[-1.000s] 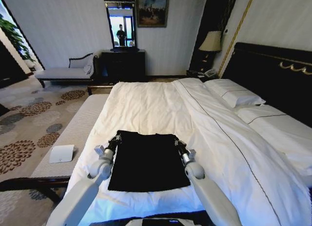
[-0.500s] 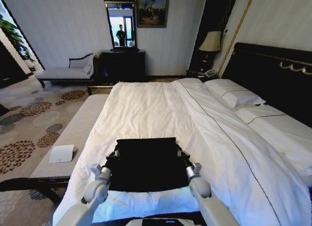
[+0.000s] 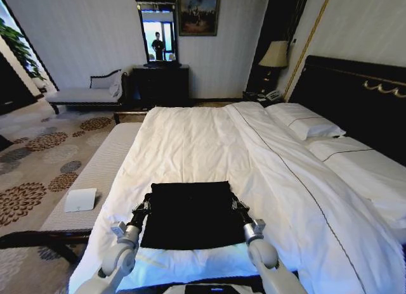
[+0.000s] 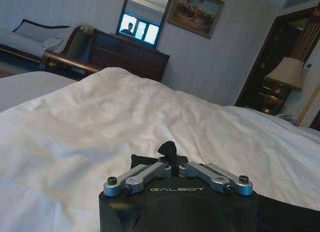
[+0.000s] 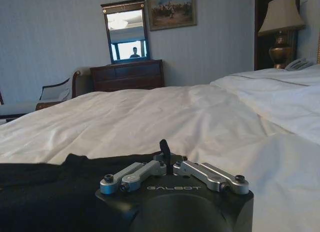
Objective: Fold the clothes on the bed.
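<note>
Head view: black T-shirt [image 3: 190, 215] lies on the near part of the bed [image 3: 209, 142], at 6 o'clock on the white duvet [image 3: 190, 148], close to the side edge nearest the robot. It reads as a squarish dark panel, no lettering visible, a little wider than it is deep, so its long axis runs 9 to 3.

Left gripper [image 3: 141, 210] sits at the shirt's 9 o'clock edge. Right gripper [image 3: 238, 207] sits at its 3 o'clock edge. Both are level with each other, toward the far half of the panel, arms reaching in from 6 o'clock.

Left wrist view: left gripper [image 4: 168, 153] has its jaws pressed together with a tuft of black cloth pinched up between them. Right wrist view: right gripper [image 5: 164, 149] is likewise closed, a thin ridge of black fabric standing between the tips, the rest of the shirt [image 5: 45, 184] spreading flat beside it.

Key relation: the shirt lies between the two grippers, each pinching one side edge, neither arm nearer than the other. The cloth spans straight across from one to the other, with free fabric toward 6 o'clock.

Judgement: a fold looks partly made; any coming move depends on both arms travelling together along the 12–6 line, or the panel will skew.
</note>
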### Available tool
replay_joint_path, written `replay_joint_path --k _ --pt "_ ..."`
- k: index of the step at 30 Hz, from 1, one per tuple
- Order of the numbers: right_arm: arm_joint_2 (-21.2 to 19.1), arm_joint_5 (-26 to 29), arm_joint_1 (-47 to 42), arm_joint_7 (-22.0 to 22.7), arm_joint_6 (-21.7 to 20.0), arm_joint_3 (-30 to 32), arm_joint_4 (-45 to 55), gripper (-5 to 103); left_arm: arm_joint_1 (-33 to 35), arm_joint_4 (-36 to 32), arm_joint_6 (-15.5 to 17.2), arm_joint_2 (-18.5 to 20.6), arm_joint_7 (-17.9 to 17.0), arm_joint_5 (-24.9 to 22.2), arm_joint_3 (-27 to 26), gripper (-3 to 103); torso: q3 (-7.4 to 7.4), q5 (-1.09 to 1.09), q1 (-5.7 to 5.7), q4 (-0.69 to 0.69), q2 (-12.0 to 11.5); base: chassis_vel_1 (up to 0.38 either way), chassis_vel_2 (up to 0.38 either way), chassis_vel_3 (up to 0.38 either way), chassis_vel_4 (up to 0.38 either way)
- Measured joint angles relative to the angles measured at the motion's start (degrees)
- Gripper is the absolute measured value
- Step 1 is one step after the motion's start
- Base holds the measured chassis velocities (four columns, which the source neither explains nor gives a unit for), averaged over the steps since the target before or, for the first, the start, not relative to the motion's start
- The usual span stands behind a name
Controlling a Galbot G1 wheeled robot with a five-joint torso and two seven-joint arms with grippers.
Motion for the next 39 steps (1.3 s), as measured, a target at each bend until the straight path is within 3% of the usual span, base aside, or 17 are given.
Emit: replay_joint_path --k 19,39 --pt "0.7 -2.7 -3.0 -0.6 0.9 0.2 -1.4 1 4.5 -0.5 -1.2 0.2 0.8 3.6 0.9 1 0.0 0.0 0.0 0.0 0.0 0.0 0.0 0.0 0.0" --pt "0.9 -3.4 -4.6 -0.7 1.0 0.5 -1.0 1 4.7 0.9 -1.6 0.2 1.1 3.7 0.2 1 0.0 0.0 0.0 0.0 0.0 0.0 0.0 0.0 0.0"
